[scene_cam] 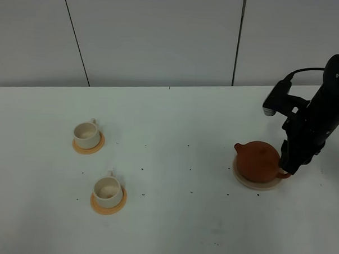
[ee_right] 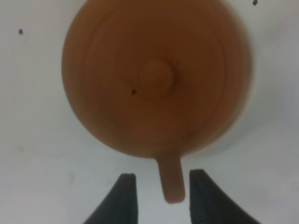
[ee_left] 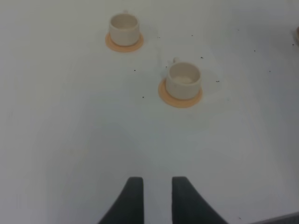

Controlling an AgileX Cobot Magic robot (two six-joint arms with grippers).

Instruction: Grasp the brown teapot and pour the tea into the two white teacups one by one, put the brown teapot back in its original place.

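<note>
Nearest the camera is the front teacup on its orange saucer, down at about 7 o'clock on the table. The second teacup sits at its 11 o'clock, well apart. Both look pale inside, so there's probably no tea in them yet, though it's hard to be sure.

The brown teapot is over at 4 o'clock, upright on its beige coaster, lid on, spout aimed toward 9 o'clock.

The right gripper is down at the pot's handle, jaws straddling it with a sliver of gap on each side, so it's not clamped. The left gripper hangs over bare table with its jaws apart, holding nothing, cups ahead of it.

So basically nothing's done: the grab, both pours and the return are all left.
</note>
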